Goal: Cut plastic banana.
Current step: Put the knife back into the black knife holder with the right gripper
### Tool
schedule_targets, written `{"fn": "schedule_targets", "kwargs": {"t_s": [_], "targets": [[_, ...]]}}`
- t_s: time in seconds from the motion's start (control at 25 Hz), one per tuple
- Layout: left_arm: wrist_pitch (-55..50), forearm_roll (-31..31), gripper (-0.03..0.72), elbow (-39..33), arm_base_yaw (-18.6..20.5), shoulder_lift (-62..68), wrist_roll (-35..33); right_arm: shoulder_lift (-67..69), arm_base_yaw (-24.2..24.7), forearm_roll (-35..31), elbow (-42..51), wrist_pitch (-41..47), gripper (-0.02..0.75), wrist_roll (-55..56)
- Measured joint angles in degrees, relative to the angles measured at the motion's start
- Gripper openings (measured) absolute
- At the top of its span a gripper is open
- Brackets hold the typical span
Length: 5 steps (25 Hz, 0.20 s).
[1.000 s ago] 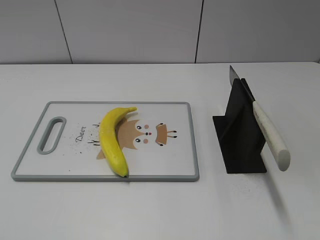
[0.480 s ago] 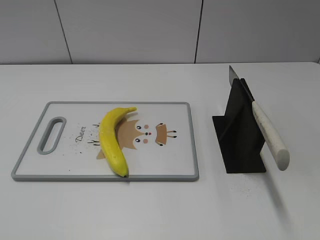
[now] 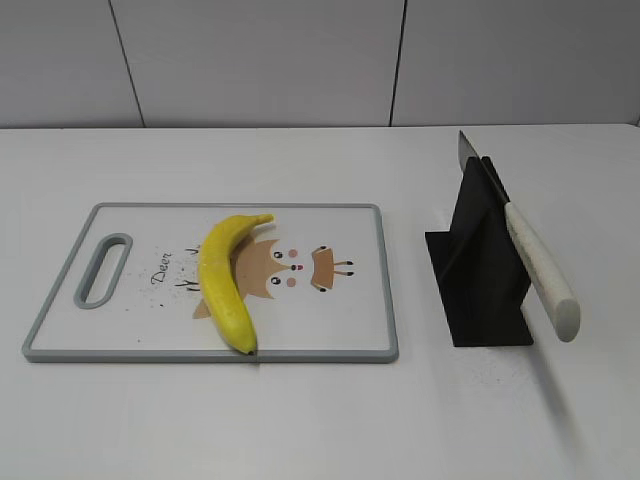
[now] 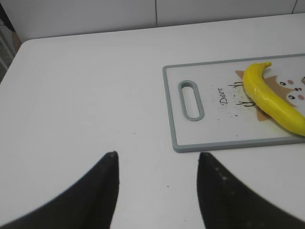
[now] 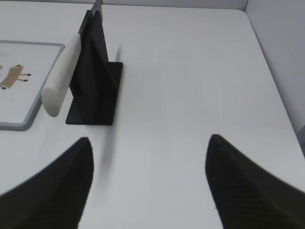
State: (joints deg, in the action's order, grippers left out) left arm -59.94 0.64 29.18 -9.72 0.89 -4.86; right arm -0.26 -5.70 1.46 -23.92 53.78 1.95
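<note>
The yellow plastic banana [image 3: 225,280] lies whole on the white cutting board [image 3: 130,330], curved, with its dark tip at the board's front edge. It also shows in the left wrist view [image 4: 271,98]. A knife with a white handle [image 3: 540,270] rests slanted in a black stand [image 3: 480,280] to the right of the board; the right wrist view shows the handle [image 5: 62,78] too. My left gripper [image 4: 157,157] is open and empty over bare table, left of the board. My right gripper [image 5: 150,143] is open and empty, right of the stand. Neither gripper shows in the exterior view.
The cutting board has a grey rim with a handle slot [image 3: 103,270] at its left end and a cartoon deer print. The white table [image 3: 320,420] meets a pale panelled wall [image 3: 260,60] at the back. The table's right edge [image 5: 271,71] shows in the right wrist view.
</note>
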Motion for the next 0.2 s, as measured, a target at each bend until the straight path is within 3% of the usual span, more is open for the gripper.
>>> {"fn": "schedule_targets", "kwargs": {"t_s": [0.2], "targets": [[0.00,0.00,0.502,0.00,0.00,0.00,0.00,0.00,0.00,0.00,0.00,0.00,0.573,-0.08]]}}
